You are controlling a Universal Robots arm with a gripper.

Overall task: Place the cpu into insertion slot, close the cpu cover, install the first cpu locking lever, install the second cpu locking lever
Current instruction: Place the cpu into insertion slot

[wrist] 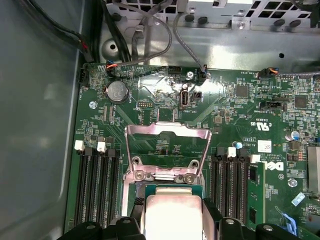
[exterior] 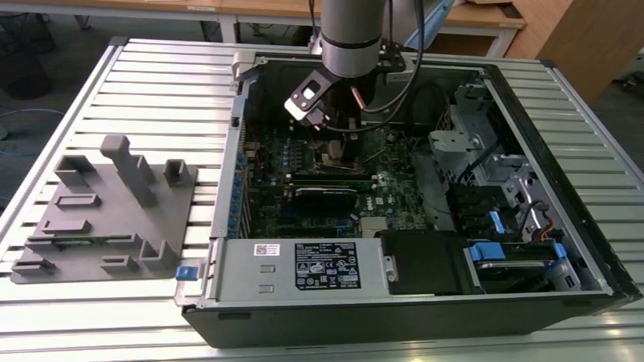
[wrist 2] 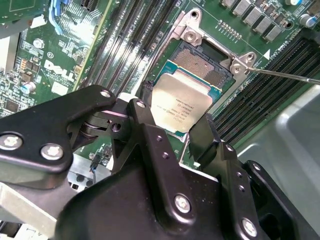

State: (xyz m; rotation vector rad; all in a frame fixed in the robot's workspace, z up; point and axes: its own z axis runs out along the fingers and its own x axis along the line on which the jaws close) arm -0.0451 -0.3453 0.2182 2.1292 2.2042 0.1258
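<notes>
My gripper (wrist 2: 174, 112) hangs inside the open computer case, shut on the cpu (wrist 2: 181, 102), a flat square chip with a silver-grey top and a green edge. The chip sits between the two black fingers just over the insertion slot (wrist 2: 207, 65), whose dark pin field shows past the chip's far edge. In the first wrist view the cpu (wrist: 172, 217) lies between the fingers, and the cpu cover (wrist: 167, 130), a silver frame, stands flipped open beyond it. A thin metal locking lever (wrist 2: 285, 75) sticks out beside the socket. In the exterior view the gripper (exterior: 327, 124) is over the green board.
The case (exterior: 231, 151) lies open on a slatted metal table. Black memory slots (wrist: 95, 185) flank the socket on both sides. Cables (wrist: 145, 35) run along the case wall. A grey fixture block (exterior: 101, 211) stands at the exterior view's left, a drive cage (exterior: 483, 151) at its right.
</notes>
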